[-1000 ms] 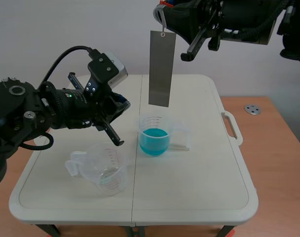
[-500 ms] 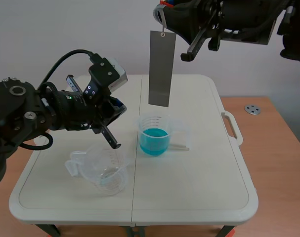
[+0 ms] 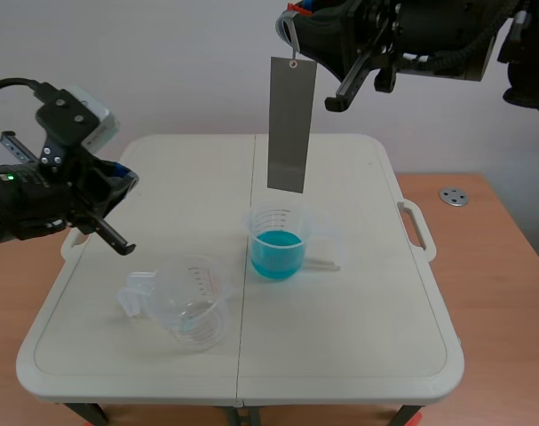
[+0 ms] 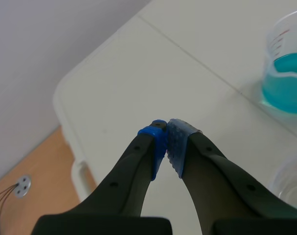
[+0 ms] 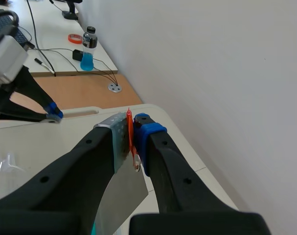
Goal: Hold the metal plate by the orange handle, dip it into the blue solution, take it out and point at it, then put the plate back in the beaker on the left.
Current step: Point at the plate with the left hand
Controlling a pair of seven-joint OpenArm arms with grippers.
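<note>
Most of orange handle [image 5: 129,118] hidden w/in right pincer [image 5: 132,134].

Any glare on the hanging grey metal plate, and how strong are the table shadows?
Scene view: the flat grey metal plate is evenly dull, no glare; the clear beaker of blue solution casts only a faint shadow on the white table. Right wrist view: plate paler.

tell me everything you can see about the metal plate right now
The metal plate is a long, thin, flat grey strip with a dull sheen and a small hole near its upper end. It hangs upright from an orange handle pinched in the right tool, with its lower end just above, not touching, the beaker of blue solution.
</note>
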